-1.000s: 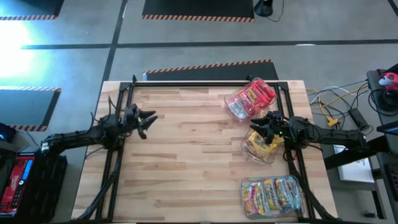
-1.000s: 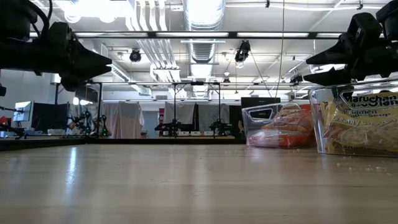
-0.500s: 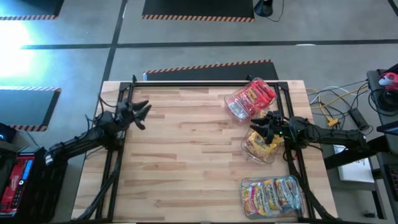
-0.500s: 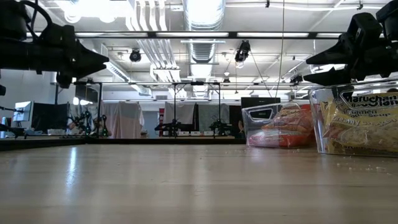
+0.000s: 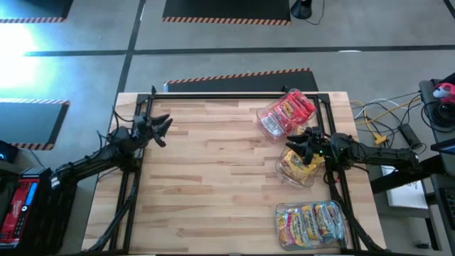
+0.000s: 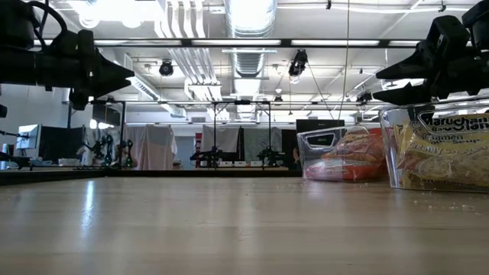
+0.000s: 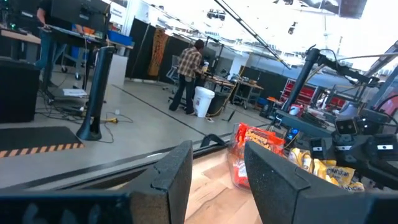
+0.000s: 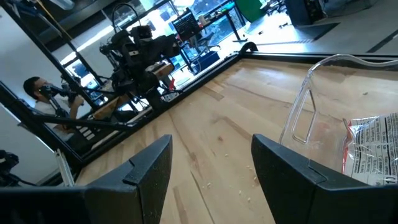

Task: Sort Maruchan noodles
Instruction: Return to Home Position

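Three clear tubs [image 5: 270, 125] stand down the frame's right side on the wooden surface [image 5: 213, 178]. Lower right: blue-and-yellow Maruchan packets [image 5: 313, 222] in one. Mid right: yellow packets [image 5: 298, 171] in the next, right end effector [image 5: 290, 146] over it, fingers spread, gripping nothing. Upper right: red packets [image 5: 290, 110]. Left end effector [image 5: 166, 131] hangs mid left, fingers spread, nothing between them.

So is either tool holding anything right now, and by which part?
Nothing held. Left tool open, empty, near the left edge of the table; right tool open, empty, above the tub of yellow noodle packs.
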